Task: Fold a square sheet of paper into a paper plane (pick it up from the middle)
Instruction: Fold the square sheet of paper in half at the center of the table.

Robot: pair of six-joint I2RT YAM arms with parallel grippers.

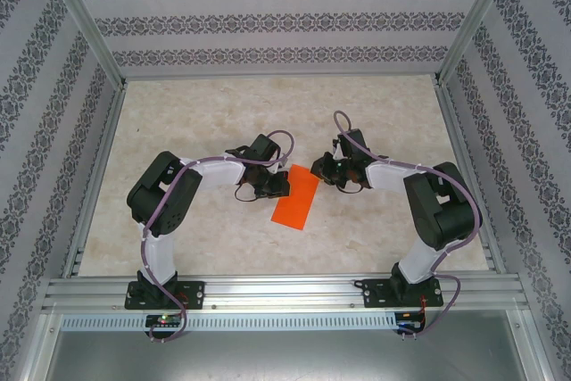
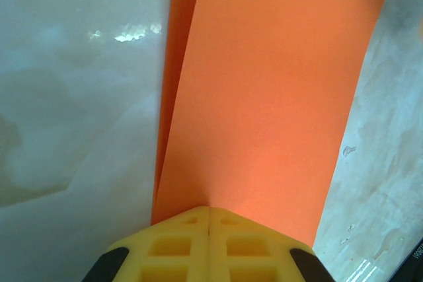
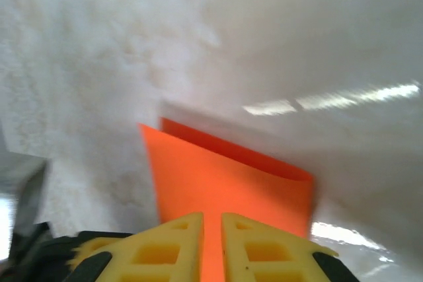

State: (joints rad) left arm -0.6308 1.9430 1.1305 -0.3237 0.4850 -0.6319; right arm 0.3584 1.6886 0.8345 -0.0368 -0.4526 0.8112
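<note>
The thin bright orange sheet of paper [image 1: 297, 202] is near the middle of the pale marbled table [image 1: 205, 122], between my two arms. It is doubled over into a long narrow rectangle, set on a slant, its far end leaning right and its near end leaning left.

My left pincer [image 1: 280, 190] meets the sheet at its left long edge. In the left wrist view its yellow fingers [image 2: 178, 246] are pressed together with no gap, clamped on the near edge of the orange sheet of paper [image 2: 264, 97]. Two layers show there: the top one runs broad and smooth away from the fingers, while the lower one peeks out as a narrow strip on the left, splayed a little apart from it.

My right pincer [image 1: 322, 172] meets the sheet at its far right end. In the right wrist view the fingers [image 3: 264, 246] stand nearly together with a thin slit between them, and the orange paper [image 3: 218, 176] runs into that slit, but this pincer is not clamped on it. Beyond the fingers the upper layer rises as a flap, with a darker orange strip of the second layer just behind its far edge.

I cannot tell whether the sheet rests flat on the table or hangs just above it.
</note>
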